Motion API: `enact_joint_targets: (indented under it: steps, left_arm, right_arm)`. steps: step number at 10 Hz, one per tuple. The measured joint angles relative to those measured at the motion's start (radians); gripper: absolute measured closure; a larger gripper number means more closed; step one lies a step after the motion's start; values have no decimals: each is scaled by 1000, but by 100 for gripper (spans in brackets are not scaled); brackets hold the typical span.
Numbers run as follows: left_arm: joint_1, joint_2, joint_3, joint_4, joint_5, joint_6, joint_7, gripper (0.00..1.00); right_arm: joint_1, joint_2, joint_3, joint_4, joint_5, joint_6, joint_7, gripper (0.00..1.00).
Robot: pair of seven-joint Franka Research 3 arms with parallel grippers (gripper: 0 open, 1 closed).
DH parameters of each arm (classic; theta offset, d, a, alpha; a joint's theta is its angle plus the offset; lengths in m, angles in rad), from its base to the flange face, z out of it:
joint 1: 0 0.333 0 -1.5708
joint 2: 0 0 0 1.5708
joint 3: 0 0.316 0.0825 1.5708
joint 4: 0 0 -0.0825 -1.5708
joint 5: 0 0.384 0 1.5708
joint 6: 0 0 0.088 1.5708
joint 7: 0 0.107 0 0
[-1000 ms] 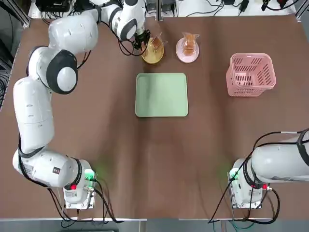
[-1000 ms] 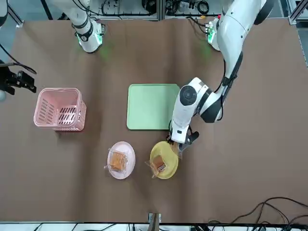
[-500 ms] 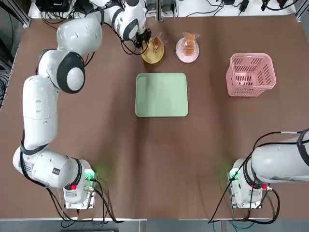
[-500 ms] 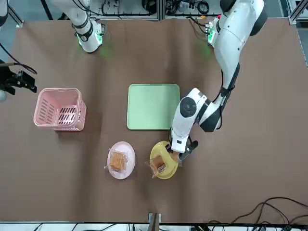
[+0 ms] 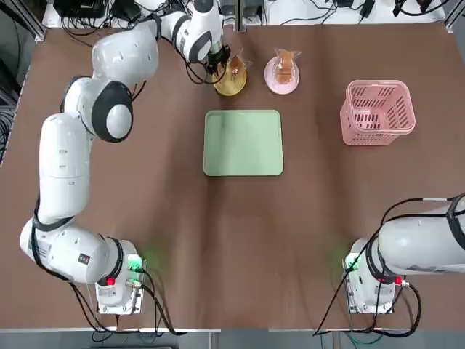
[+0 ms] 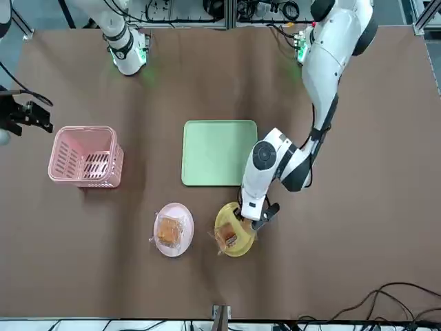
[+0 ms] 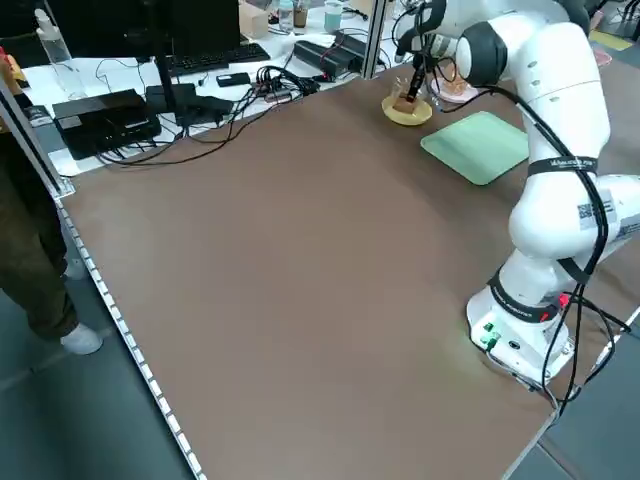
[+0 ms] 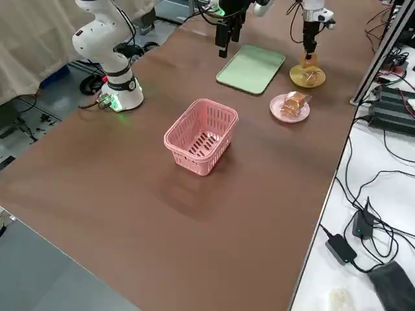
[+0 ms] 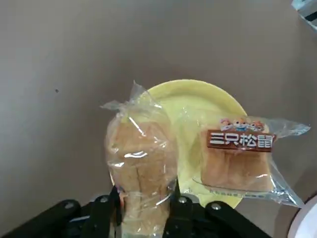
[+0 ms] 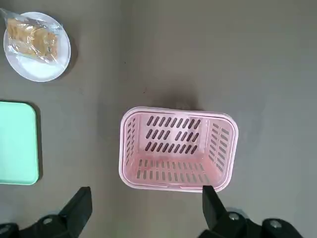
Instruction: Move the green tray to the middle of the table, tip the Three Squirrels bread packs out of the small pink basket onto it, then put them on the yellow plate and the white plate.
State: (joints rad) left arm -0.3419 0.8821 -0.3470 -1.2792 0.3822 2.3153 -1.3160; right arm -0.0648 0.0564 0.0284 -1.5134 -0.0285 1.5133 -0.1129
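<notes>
Evidently little remained: the flat mint-green tray (image 5: 243,142) lay bare mid-table, the slatted pink plastic basket (image 10: 177,148) stood upright and empty, and the round white plate (image 5: 282,75) held bread. The left gripper (image 9: 142,208), fingers clamped on a clear-wrapped bread pack (image 9: 141,168), hung beside the small yellow plate (image 9: 198,116), which carried one pack (image 9: 238,158). The right gripper (image 10: 143,210) hovered above the basket, fingers wide apart.

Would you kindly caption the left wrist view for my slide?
Left claw holds a bread pack beside the yellow plate, where another pack lies.
</notes>
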Motion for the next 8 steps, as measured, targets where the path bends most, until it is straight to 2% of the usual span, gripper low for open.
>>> enact_joint_targets:
  steps: [6,8]
  left_arm:
    - [-6,46,0,26,0,46,0,57]
    - [-6,52,0,29,0,58,1,50]
  right_arm:
    - [0,0,0,0,0,0,0,1]
    - [0,0,0,0,0,0,0,1]
